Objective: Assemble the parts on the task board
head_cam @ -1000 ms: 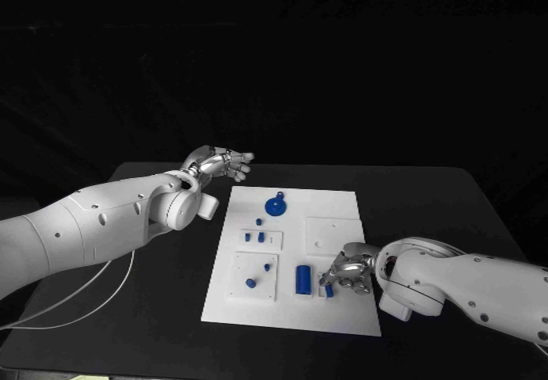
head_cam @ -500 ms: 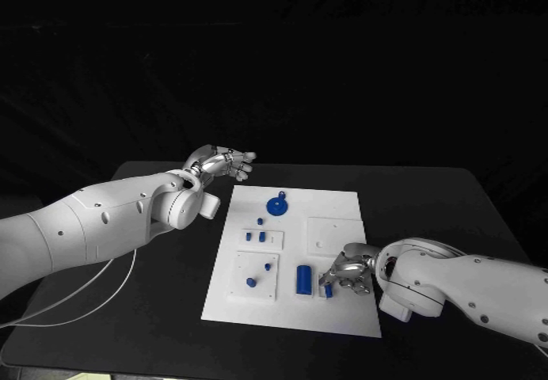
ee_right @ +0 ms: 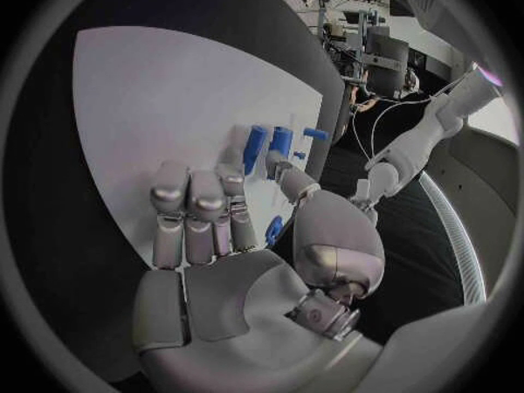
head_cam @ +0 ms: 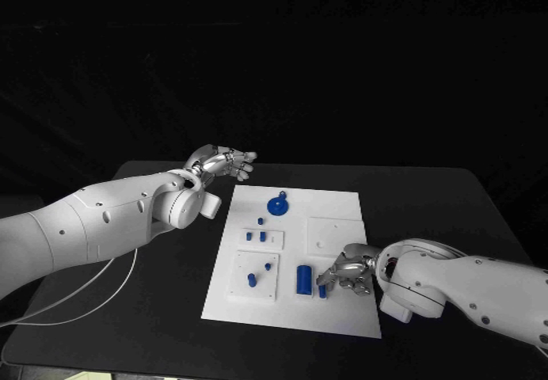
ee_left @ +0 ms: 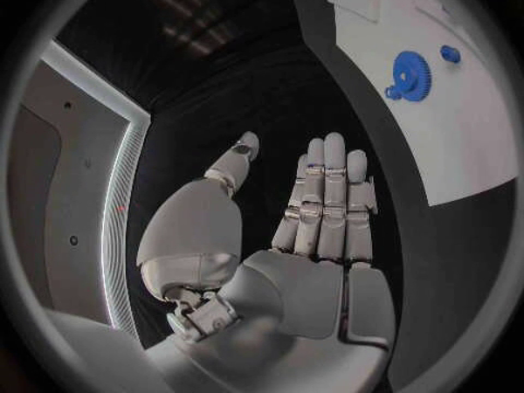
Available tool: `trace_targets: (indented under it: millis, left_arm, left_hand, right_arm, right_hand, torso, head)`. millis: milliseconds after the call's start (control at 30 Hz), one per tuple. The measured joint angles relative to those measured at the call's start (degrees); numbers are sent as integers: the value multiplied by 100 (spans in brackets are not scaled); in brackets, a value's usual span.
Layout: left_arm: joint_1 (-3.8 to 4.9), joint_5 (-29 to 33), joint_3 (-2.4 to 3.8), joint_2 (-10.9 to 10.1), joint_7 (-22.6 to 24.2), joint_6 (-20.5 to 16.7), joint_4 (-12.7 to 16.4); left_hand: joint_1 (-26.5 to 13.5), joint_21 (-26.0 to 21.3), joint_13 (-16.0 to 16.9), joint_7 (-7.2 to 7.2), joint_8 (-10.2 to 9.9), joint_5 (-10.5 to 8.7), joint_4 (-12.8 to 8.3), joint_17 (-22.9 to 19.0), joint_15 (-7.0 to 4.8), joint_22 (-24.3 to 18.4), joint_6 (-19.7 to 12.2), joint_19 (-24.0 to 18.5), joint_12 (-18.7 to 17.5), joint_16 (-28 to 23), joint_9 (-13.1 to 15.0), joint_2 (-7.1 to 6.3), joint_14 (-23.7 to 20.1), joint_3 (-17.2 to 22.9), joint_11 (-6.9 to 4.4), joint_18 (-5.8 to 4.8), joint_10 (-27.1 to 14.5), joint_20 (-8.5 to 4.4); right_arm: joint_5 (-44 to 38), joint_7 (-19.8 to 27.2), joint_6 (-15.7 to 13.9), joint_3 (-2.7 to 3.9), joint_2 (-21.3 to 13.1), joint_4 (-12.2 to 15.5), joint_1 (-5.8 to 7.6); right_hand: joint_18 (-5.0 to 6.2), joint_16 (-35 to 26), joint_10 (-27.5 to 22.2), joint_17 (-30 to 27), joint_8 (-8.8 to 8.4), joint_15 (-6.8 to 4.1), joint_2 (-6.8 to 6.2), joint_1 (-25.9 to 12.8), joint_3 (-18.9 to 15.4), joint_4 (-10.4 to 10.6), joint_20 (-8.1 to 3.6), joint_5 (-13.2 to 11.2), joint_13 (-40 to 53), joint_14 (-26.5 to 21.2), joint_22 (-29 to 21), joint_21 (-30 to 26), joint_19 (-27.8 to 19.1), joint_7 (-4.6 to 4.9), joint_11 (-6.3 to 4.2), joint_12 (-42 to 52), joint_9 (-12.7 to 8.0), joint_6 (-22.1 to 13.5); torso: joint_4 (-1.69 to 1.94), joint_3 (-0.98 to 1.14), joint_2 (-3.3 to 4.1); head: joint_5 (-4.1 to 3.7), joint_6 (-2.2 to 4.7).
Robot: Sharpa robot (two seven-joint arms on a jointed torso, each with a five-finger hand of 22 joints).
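Note:
The white task board [head_cam: 343, 317] lies mid-table. My right hand [head_cam: 346, 273] is low over its near right part, and a small blue part [head_cam: 323, 291] sits between the thumb and fingers; the right wrist view shows this part [ee_right: 274, 229] is not pinched. A taller blue cylinder [head_cam: 304, 279] stands just left of it. A blue gear [head_cam: 278, 207] lies at the board's far end. My left hand [head_cam: 222, 165] hovers off the board's far left corner, its fingers [ee_left: 327, 192] straight and apart, holding nothing.
Small blue pegs stand in two raised white plates on the board's left side [head_cam: 253, 234] [head_cam: 253, 280]. A blank white plate [head_cam: 333, 231] sits just beyond my right hand. Black table [head_cam: 445, 206] surrounds the board.
The small blue part at my right hand has shifted slightly left, toward the cylinder. My left hand has stayed put.

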Motion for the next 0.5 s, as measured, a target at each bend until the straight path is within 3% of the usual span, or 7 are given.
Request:
trace_targets:
  millis: [333, 500]
  left_arm:
    - [0, 0, 0, -2, -2, 0, 0]
    - [0, 0, 0, -4, -3, 0, 0]
  left_hand:
    - [0, 0, 0, 0, 0, 0, 0, 1, 0, -1, 0, 0, 0, 0, -5, 0, 0, 0, 0, -3, 0, 0]
    - [0, 0, 0, 0, 0, 0, 0, 0, 0, -1, 0, 0, 0, 0, -5, 0, 0, 0, 0, -5, 0, 0]
  right_arm:
    - [0, 28, 8, -2, -22, 15, -4]
    - [-4, 91, 65, -3, -78, 43, -10]
  right_hand:
    - [9, 0, 0, -1, -3, -3, -34, -27, -165, -55, -17, 0, 0, 3, 0, 0, -20, 0, 0, 0, 4, 0]
    - [13, 0, 0, -1, -4, -18, -166, 233, -211, -137, -30, 0, 0, 19, 0, 0, -32, -1, 0, 0, 12, 0]
  torso:
    - [0, 1, 0]
    - [-2, 1, 0]
  head:
    - [10, 1]
    - [7, 3]
